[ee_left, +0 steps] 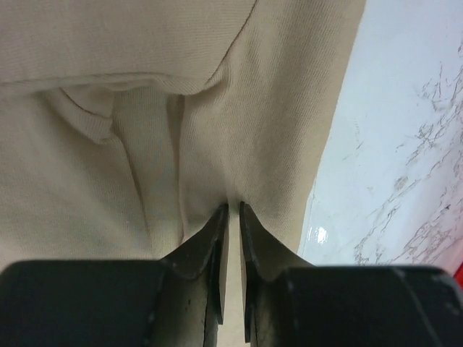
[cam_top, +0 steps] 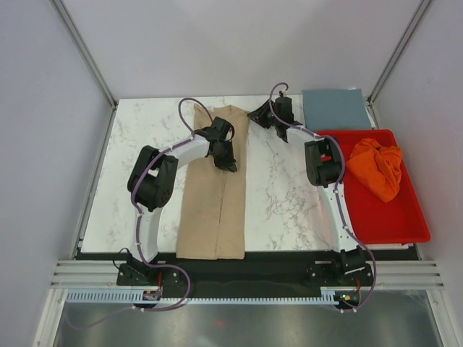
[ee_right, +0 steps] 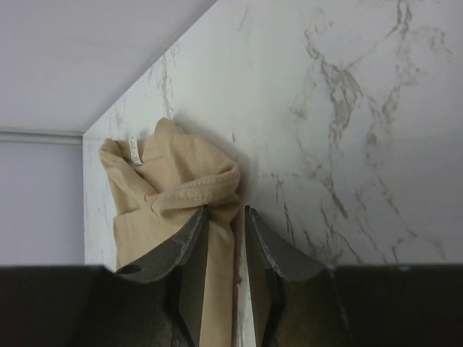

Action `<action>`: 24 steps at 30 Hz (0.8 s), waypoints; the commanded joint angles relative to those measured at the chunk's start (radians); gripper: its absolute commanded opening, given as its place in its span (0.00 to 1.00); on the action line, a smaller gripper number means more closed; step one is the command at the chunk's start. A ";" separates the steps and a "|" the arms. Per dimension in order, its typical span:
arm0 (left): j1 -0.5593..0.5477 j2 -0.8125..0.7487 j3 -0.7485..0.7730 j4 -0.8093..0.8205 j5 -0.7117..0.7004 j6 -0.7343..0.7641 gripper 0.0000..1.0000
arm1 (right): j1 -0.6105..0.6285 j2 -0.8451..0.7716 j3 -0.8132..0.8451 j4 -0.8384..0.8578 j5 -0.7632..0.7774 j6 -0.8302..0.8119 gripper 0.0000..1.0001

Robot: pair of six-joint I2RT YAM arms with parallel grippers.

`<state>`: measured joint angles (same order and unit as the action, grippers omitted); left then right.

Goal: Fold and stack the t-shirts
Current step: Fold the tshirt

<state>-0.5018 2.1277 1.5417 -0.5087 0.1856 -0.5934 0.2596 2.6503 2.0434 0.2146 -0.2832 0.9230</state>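
Tan t-shirt (cam_top: 213, 210): folded lengthwise into a long strip running far to near, left of centre on the table (cam_top: 282, 195), with the cross-folds still to do. My left hand (ee_left: 233, 208), jaws almost together, seems to pinch the cloth inside its right edge, and my right hand (ee_right: 226, 211) sits astride the far collar end, jaws part-way apart; I cannot tell if it grips. Slate t-shirt (cam_top: 336, 108): folded flat at the far right corner, counted done. Orange t-shirt (cam_top: 376, 168): crumpled in the red tray (cam_top: 394, 231) at right, so I judge roughly a third complete, no stack begun.
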 commanded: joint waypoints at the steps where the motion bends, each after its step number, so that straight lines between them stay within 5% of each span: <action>1: -0.007 0.038 -0.028 0.019 -0.025 0.050 0.18 | 0.000 0.049 0.089 0.087 -0.002 0.036 0.35; 13: -0.017 0.035 -0.075 0.029 -0.021 0.056 0.15 | -0.002 0.184 0.235 0.180 0.047 0.054 0.37; 16: -0.018 0.029 -0.087 0.029 -0.026 0.060 0.15 | 0.000 0.198 0.239 0.227 0.055 0.054 0.29; 24: -0.018 0.031 -0.124 0.027 -0.026 0.066 0.15 | -0.002 0.246 0.323 0.282 0.070 -0.105 0.29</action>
<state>-0.5060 2.1109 1.4799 -0.4076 0.1959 -0.5850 0.2623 2.8681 2.2993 0.4156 -0.2462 0.9142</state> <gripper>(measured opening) 0.149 0.276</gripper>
